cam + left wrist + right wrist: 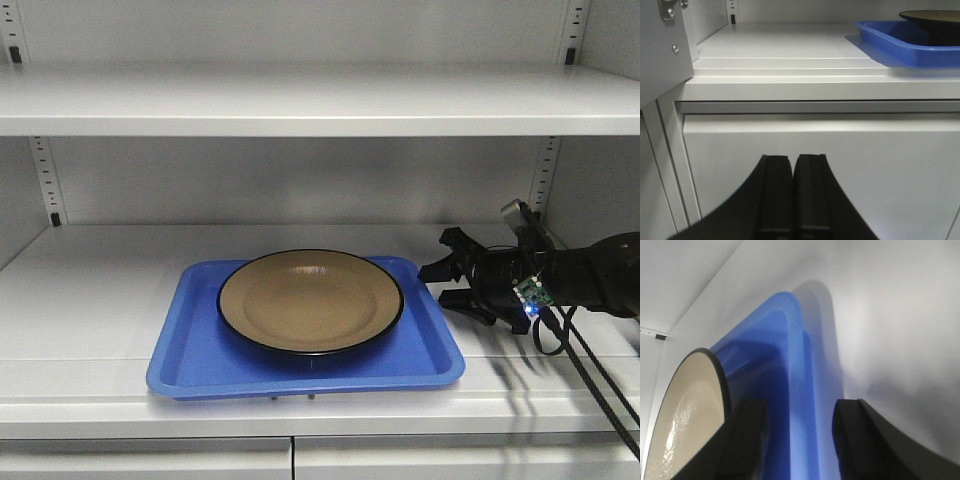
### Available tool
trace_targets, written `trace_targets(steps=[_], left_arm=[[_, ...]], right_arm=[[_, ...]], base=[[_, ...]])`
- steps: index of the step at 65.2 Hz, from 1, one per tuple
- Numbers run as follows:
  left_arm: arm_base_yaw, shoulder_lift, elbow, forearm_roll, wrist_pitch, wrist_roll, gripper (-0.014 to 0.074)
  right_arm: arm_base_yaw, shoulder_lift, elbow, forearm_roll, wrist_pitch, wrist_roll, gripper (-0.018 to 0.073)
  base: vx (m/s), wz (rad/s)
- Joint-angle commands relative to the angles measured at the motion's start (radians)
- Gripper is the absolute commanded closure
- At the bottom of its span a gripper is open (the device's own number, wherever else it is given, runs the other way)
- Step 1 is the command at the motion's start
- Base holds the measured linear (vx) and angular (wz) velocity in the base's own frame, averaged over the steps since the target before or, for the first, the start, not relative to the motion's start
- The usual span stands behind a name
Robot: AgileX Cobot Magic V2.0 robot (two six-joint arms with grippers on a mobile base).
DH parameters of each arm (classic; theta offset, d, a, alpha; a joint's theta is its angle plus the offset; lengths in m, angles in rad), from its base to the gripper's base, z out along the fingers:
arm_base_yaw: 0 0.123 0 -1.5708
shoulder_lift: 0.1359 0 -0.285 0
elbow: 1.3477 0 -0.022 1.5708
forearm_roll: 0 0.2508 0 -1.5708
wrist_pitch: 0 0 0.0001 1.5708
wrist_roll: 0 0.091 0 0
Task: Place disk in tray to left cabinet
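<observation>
Looking at the front view, I see the disk [311, 300] sitting in the tray [190, 355], and the tray resting flat on a shelf [100, 270] of the cabinet [300, 100], its front edge close to the shelf lip. My right gripper [447, 272] is just beside the tray's right rim, jaws spread wide; in the right wrist view the rim runs between the two fingers [860, 440], with no contact I can make out. My left gripper [792, 200] hangs low in front of the cabinet face, below the shelf, fingers pressed together and holding nothing. I judge the placing is essentially done, so the risk now is in pulling away. If I draw the right arm back crooked, a finger could hook the rim and drag the tray toward the lip, or tilt it enough for the glossy disk to slide. The cables [590, 370] trailing from that arm could also snag the shelf edge.
</observation>
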Motion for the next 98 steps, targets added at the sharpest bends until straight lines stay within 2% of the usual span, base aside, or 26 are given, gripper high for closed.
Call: trace_targets(steps=[1,59,74,82,88,98], left_arm=[[0.0,0.006,0.02,-0.011,-0.065,-0.009,0.0603],[0.0,0.006,0.02,-0.011,-0.063,-0.009,0.0603],[0.0,0.006,0.02,-0.011,-0.063,-0.009,0.0603],[0.0,0.006,0.02,-0.011,-0.063,-0.009,0.0603],[0.0,0.006,0.02,-0.011,-0.063,-0.009,0.0603],[0.0,0.006,0.02,-0.011,-0.063,-0.009,0.0603]], right_arm=[[-0.004,-0.064,-0.033,0.046,-0.01,-0.014,0.0171],[-0.004,-0.064,-0.033,0.044,-0.008,-0.014,0.0174],[-0.004,-0.125,-0.02,-0.034,-0.015,-0.012,0.0174],[-0.004,-0.216,0.074,-0.07,-0.089,-0.012,0.0185],[-0.003,-0.35,0.273,-0.074,-0.224,-0.012,0.0225],[-0.003,-0.648,0.589,-0.213,-0.3,-0.012,0.0319]], base=[[0.0,0.0],[0.0,0.0],[0.0,0.0],[0.0,0.0],[0.0,0.0],[0.0,0.0]])
